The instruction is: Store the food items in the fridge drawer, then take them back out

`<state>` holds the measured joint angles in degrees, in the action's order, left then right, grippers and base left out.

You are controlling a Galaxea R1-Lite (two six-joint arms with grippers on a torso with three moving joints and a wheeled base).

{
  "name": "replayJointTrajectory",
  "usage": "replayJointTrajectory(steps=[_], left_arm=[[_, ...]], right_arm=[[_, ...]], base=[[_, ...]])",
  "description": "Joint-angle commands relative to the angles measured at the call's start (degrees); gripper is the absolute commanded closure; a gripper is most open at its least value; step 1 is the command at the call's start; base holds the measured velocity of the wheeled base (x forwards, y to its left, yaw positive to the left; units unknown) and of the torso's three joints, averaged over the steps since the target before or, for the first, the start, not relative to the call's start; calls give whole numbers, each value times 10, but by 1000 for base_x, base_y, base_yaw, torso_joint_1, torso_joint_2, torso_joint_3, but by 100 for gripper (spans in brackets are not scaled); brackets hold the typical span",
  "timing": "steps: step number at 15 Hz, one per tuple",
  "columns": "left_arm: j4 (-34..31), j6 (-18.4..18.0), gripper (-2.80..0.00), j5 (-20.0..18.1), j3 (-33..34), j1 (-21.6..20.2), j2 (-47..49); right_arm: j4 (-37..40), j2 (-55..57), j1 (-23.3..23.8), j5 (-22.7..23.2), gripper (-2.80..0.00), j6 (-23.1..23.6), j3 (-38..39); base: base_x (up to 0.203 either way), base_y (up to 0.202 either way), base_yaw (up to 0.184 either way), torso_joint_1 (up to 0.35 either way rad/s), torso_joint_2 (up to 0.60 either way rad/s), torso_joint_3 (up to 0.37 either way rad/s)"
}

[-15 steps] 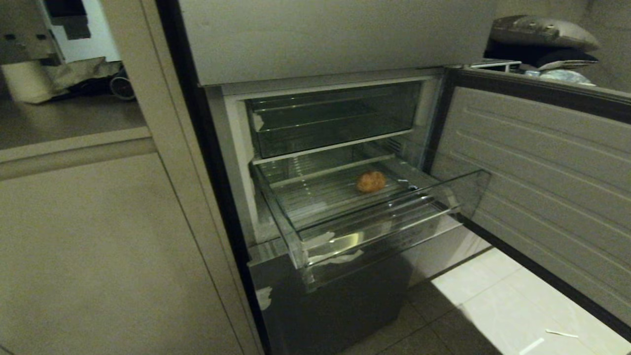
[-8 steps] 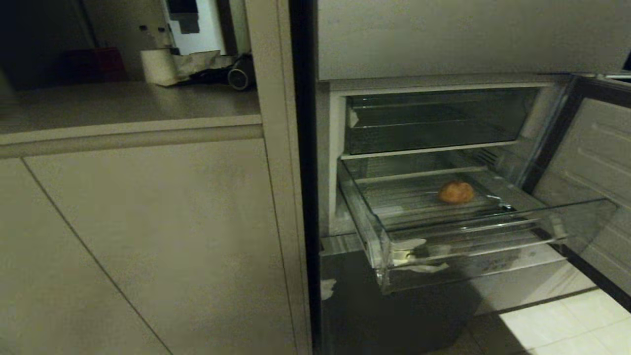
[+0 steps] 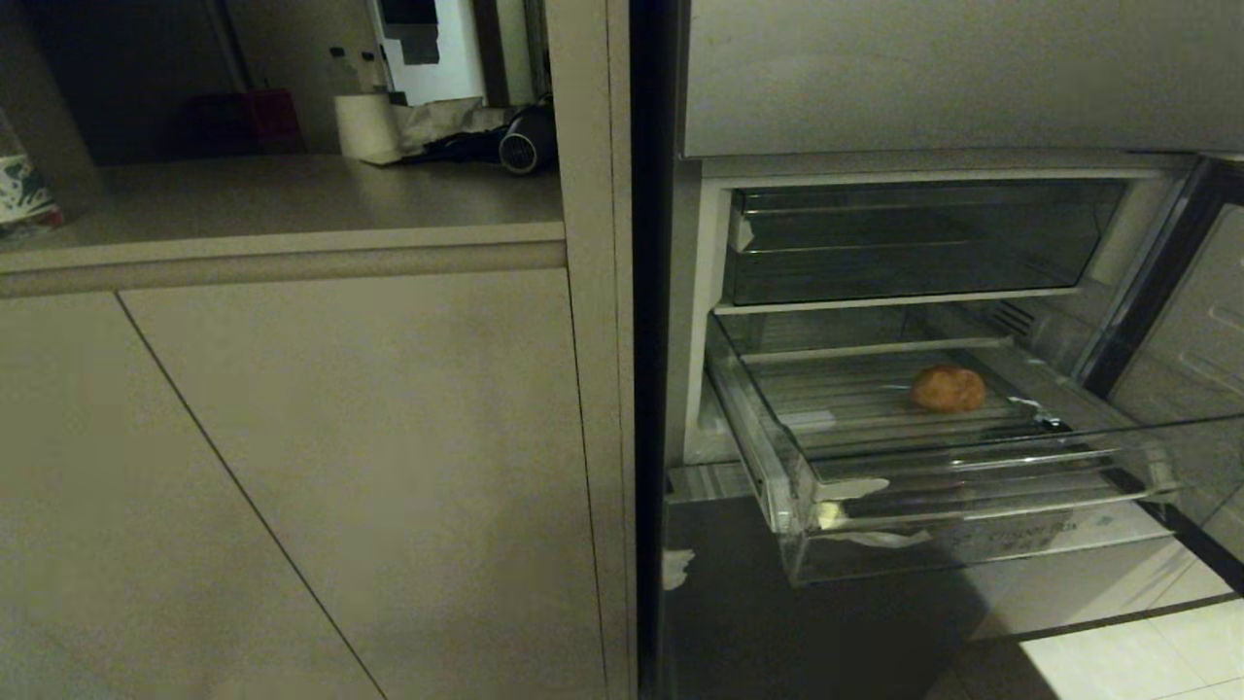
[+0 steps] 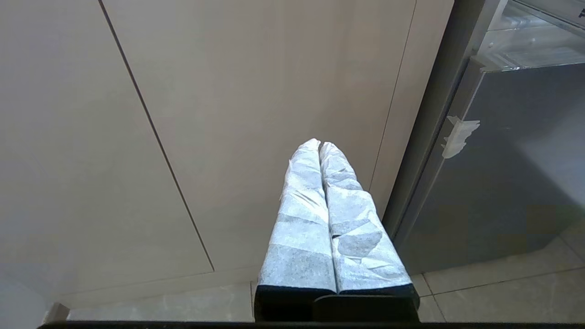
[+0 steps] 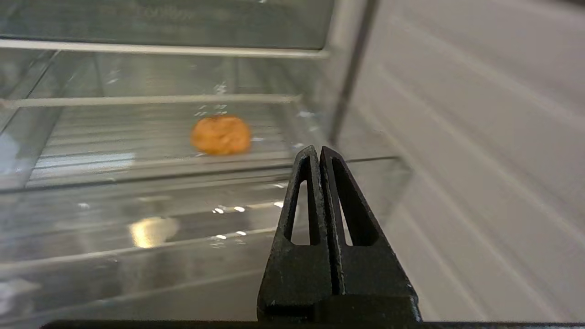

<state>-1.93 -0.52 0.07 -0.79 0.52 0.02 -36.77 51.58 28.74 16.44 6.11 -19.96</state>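
Clear plastic fridge drawer point(image 3: 972, 467) stands pulled out, one tan food item point(image 3: 947, 388) toward the back on its ribbed floor; only wrist views show pinched-together right gripper point(image 5: 319, 151) outside its near edge, closed left gripper point(image 4: 319, 145) facing cabinet panel point(image 4: 237, 100)

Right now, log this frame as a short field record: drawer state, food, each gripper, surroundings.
drawer: fridge drawer pulled out, clear, tape scraps on its front edge
food: one food item lying on the ribbed floor toward the back, nothing touching it
upper bin: upper bin pushed in, no contents visible
right gripper: right gripper shut, holding nothing, in front of the drawer, apart from the food
left gripper: left gripper shut, holding nothing, facing the cabinet front
counter: paper roll at the back
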Motion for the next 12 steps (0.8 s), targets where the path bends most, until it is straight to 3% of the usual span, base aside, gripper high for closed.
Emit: replayJointTrajectory(steps=[1, 3, 4, 7, 12], left_arm=[[0, 0, 0, 0, 0, 0, 0], [0, 0, 0, 0, 0, 0, 0], [0, 0, 0, 0, 0, 0, 0], [0, 0, 0, 0, 0, 0, 0], [0, 0, 0, 0, 0, 0, 0]], right_arm=[[-1, 57, -92, -49, 0, 1, -22], [-1, 62, -158, -80, 0, 7, -26], [0, 61, -167, -88, 0, 17, -29], [-2, 55, -166, -88, 0, 18, -28], [-3, 70, -168, -88, 0, 23, -33]], base=[[0, 0, 0, 0, 0, 0], [0, 0, 0, 0, 0, 0], [0, 0, 0, 0, 0, 0], [0, 0, 0, 25, -56, -37], [0, 0, 0, 209, -488, -281]])
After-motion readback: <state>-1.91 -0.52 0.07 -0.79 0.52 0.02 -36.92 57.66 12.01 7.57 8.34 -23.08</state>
